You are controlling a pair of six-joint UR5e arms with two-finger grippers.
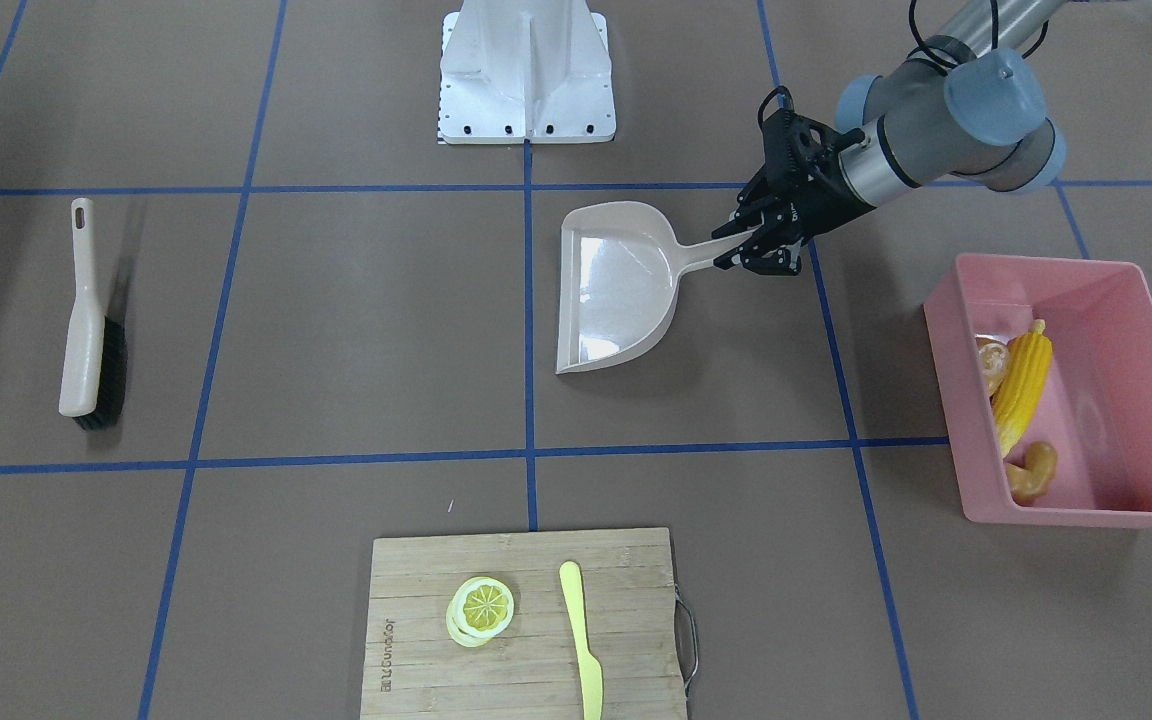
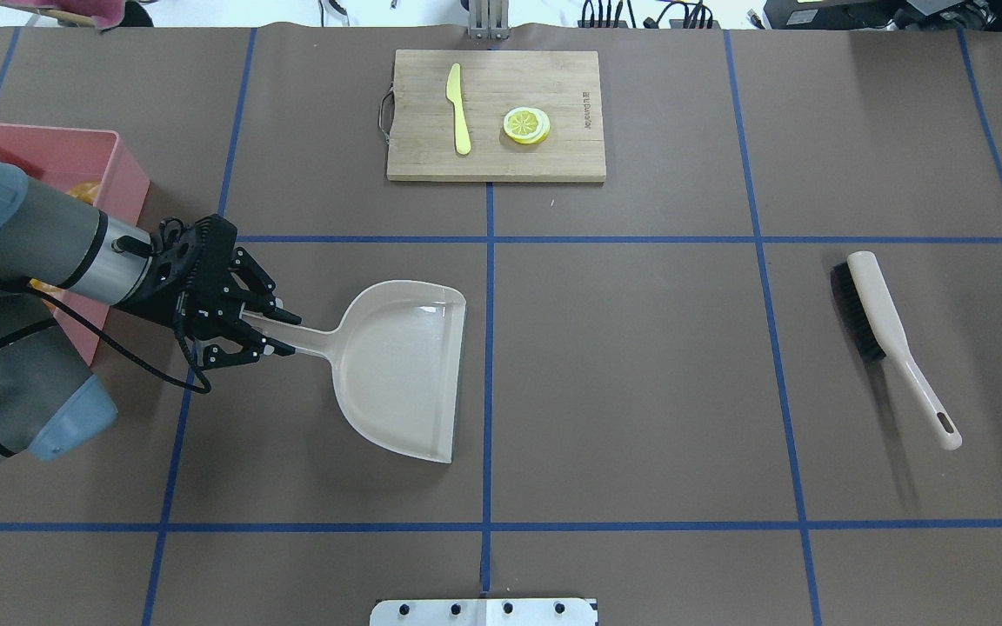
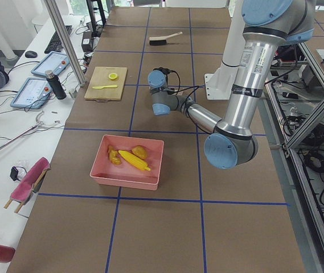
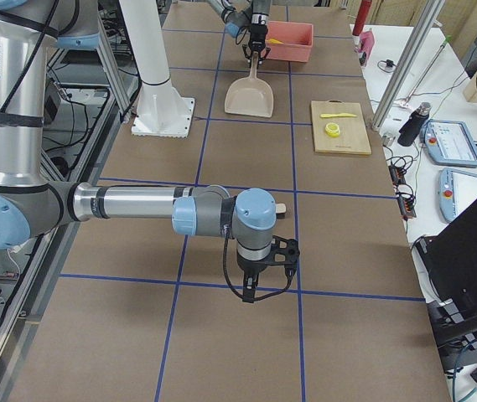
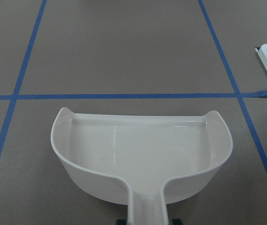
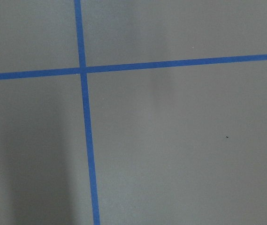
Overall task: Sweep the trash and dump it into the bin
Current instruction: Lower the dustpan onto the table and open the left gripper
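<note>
The pink bin (image 1: 1116,290) stands at the table's end on my left side. In it lie the yellow corn cob (image 1: 1024,385), the brown potato (image 1: 989,362) and the tan ginger root (image 1: 1031,470). The beige dustpan (image 2: 397,365) is held tilted and empty near the table's middle. My left gripper (image 2: 283,334) is closed on the dustpan's handle. The left wrist view shows the empty pan (image 5: 142,154). My right gripper (image 4: 265,280) hangs over bare table in the exterior right view; it is open.
A beige hand brush (image 2: 879,322) with black bristles lies on my right side. A wooden cutting board (image 2: 553,165) at the far edge carries a lemon slice (image 2: 526,124) and a pale yellow knife (image 2: 458,109). The white robot base (image 1: 526,70) stands at the near edge.
</note>
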